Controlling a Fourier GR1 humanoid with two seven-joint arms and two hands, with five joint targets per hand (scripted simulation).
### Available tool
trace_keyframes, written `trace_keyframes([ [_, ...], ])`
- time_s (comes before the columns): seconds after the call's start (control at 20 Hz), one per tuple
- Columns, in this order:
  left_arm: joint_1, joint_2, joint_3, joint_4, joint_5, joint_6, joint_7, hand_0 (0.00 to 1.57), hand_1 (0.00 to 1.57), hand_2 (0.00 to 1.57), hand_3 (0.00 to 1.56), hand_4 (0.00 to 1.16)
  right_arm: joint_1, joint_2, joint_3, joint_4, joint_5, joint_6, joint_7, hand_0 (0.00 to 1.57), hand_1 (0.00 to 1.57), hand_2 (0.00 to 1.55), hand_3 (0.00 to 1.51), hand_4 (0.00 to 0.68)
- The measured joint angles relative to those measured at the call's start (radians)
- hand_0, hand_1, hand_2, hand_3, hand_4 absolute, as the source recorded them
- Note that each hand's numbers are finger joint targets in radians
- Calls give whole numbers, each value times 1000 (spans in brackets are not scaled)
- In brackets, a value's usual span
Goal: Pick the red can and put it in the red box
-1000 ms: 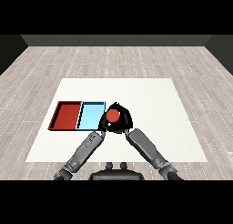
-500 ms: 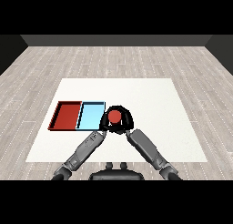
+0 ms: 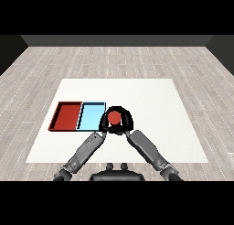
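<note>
The red can (image 3: 114, 118) stands just right of the light blue tray (image 3: 91, 117), near the table's middle. My right hand (image 3: 127, 121) is curled round the can, its black fingers arching over the can's far side. My left hand (image 3: 103, 126) is close against the can's left side, at the blue tray's near right corner. Whether it touches the can is not visible. The red tray (image 3: 67, 115) lies left of the blue tray, side by side with it, and holds nothing.
The white table (image 3: 155, 105) stretches wide to the right of and beyond the hands. Both grey forearms (image 3: 148, 148) come in from the lower corners and meet at the can.
The right hand and the can have shifted very slightly toward me. The trays have not moved.
</note>
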Motion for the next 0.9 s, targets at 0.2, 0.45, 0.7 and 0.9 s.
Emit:
trace_keyframes([
  [0.2,-6,1,-10,-10,20,20,4,1571,1571,1569,1491,1140,8,-4,-3,-28,-26,32,14,0,0,0,0,0],
  [0.45,-19,4,-4,-11,29,23,7,1571,1571,1569,1491,1140,15,1,-22,-45,1,65,25,0,0,0,0,0],
  [0.7,-8,-5,2,-14,23,17,-25,1571,1571,1571,1483,1151,9,-4,-28,-69,25,58,49,0,0,0,0,0],
  [0.9,-5,-22,3,-18,2,-5,-8,1571,1571,1571,1489,1148,19,-1,-49,-100,76,64,77,0,0,0,0,0],
])
